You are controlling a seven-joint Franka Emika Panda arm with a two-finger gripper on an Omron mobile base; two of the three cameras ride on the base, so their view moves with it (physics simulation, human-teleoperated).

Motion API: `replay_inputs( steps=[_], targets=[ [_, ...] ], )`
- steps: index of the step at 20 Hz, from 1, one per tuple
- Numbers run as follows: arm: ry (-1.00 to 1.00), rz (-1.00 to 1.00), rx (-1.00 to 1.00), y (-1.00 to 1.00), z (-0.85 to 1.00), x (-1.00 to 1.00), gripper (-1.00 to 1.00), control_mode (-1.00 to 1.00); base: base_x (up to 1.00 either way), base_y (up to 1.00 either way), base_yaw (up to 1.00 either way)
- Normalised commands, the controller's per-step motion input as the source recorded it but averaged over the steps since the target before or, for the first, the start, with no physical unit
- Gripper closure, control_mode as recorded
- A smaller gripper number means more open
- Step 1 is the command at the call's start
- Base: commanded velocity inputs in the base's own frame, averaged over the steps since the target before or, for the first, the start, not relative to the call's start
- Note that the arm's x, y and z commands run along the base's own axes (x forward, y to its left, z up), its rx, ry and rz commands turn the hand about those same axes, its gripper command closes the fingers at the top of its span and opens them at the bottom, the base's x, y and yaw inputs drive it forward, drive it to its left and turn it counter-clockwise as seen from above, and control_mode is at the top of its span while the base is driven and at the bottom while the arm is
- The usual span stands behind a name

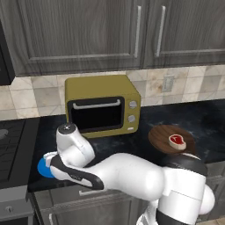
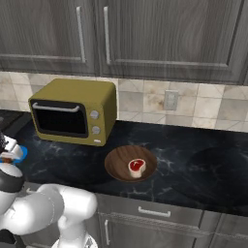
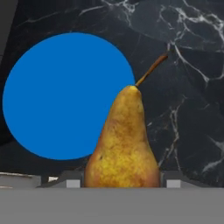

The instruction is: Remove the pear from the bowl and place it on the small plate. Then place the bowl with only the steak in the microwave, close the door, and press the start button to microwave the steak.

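Currently, the gripper was clamped on the pear, stem pointing away; the small plate lay below, offset to one side.

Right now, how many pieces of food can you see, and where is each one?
2. The pear is held between the gripper fingers above the small plate. The steak lies in the bowl on the counter, right of the yellow oven.

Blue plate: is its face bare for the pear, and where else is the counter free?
The small plate is bare. Dark counter lies free right of the bowl. Tighter between bowl and yellow oven.
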Motion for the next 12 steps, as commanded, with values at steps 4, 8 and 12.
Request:
replay_inputs(
  steps=[4,8,12],
  targets=[
    [0.04,0.0,-0.03,0.28,-0.17,0.23,1.0,-1.0,0.0,0.0,0.0],
    [0.0,0.0,-0.02,0.39,-0.01,0.19,1.0,-1.0,0.0,0.0,0.0],
    [0.01,0.0,-0.03,0.36,-0.2,0.17,1.0,-1.0,0.0,0.0,0.0]
  ],
)
